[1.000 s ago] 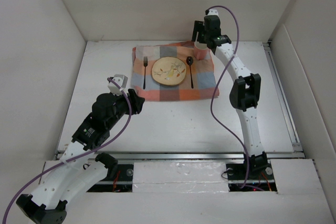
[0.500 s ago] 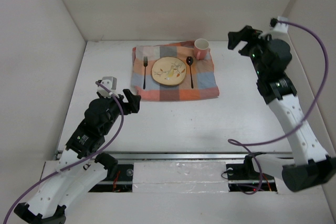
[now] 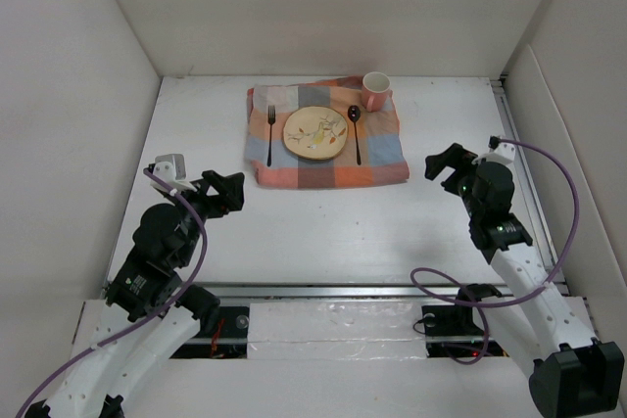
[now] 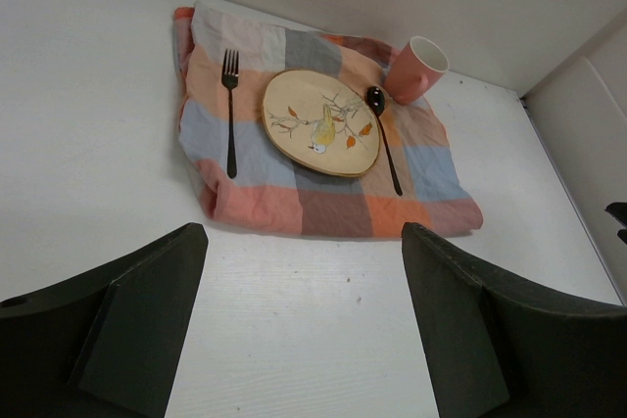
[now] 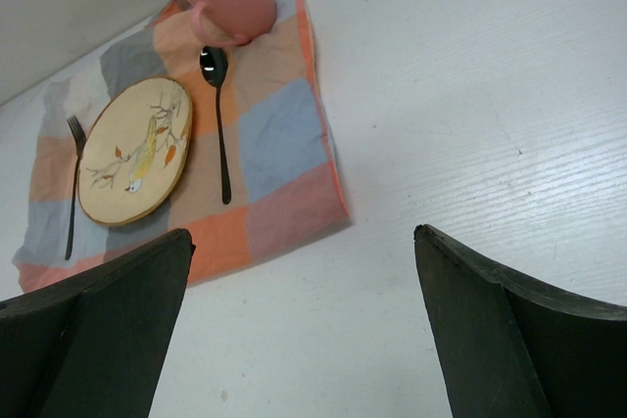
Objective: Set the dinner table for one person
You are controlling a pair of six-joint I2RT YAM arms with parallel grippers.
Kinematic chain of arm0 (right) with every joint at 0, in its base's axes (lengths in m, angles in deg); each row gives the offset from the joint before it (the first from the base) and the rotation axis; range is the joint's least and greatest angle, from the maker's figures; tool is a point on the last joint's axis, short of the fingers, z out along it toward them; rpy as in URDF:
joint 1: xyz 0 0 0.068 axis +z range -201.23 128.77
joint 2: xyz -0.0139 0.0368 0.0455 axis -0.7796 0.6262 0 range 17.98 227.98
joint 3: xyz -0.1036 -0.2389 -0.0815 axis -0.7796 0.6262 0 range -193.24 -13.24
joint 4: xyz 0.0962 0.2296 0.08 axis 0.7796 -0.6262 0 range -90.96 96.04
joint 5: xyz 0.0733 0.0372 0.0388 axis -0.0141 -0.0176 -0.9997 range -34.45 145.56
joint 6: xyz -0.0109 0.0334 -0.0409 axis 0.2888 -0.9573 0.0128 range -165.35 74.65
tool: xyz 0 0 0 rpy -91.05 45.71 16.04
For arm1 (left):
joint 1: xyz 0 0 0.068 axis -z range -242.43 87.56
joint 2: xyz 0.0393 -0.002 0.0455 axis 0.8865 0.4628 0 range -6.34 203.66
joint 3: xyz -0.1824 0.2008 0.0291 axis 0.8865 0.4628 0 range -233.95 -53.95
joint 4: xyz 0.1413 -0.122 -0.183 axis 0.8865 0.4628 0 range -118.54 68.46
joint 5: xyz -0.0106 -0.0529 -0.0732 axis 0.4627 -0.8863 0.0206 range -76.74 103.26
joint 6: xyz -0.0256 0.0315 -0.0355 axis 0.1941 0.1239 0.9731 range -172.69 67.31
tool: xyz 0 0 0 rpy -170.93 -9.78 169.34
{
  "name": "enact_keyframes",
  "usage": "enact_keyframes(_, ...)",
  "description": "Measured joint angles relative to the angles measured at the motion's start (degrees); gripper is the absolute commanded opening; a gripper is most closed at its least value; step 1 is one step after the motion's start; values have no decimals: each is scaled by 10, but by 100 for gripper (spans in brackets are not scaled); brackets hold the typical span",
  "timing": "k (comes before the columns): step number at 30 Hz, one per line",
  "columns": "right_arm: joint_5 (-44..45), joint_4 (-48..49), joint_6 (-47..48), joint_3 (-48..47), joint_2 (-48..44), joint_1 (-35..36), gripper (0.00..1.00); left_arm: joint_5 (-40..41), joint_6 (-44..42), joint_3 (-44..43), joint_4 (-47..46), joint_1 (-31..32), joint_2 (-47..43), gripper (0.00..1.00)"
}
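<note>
Honestly this looks pretty much set, so from here the risk is messing it up. The big plain white matte dinner table (image 3: 323, 227) fills the middle of the top view, from the arm bases at the bottom to the back wall. Upper middle on it lies the orange-blue-grey checked cloth (image 3: 294, 171), with the round beige plate with the bird print (image 3: 315, 132) in the centre. The thin black fork (image 3: 270, 134) is left of the plate and the black spoon (image 3: 356, 134) right of it.

The pink ceramic mug (image 3: 376, 91) sits at the cloth's upper right corner, almost touching the spoon's bowl. The cloth looks rumpled there, so I'd guess a tug or a bump from an arm could tip the mug.

The left gripper (image 3: 227, 193) and right gripper (image 3: 443, 168) are both spread wide with nothing held, off the cloth at lower left and lower right. A low sweep from either could catch the cloth's near edge and drag everything along.
</note>
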Motion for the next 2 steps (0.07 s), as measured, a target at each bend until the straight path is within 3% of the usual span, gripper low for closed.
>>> enact_keyframes(2,-2,2,-1,1,-2,0,100,3,3,0,2,0,2,81)
